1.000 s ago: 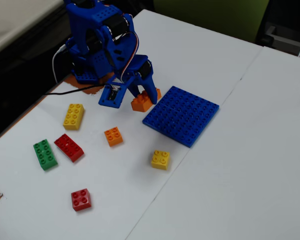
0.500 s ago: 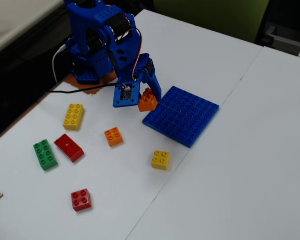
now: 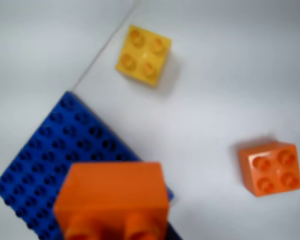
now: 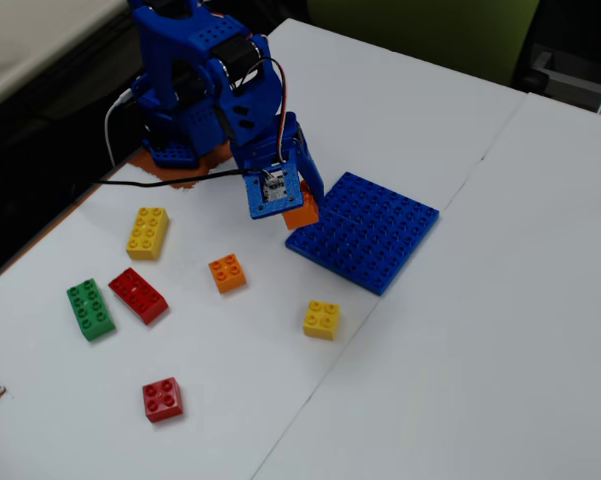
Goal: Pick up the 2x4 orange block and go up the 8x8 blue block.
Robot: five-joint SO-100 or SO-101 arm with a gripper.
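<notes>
No text, label, number or sign is readable in either view.

Landmark: the 8x8 blue block [image 4: 364, 231], flat on the table [image 4: 500, 330], right of centre in the fixed view.
2x4 orange block [image 4: 302, 212]: at the landmark's left edge, in the end effector [image 4: 298, 205], off the table.
Small orange brick [image 4: 227, 272]: left of the landmark.
Small yellow brick [image 4: 321, 319]: in front of the landmark.
Other bricks: far left of the landmark.
</notes>
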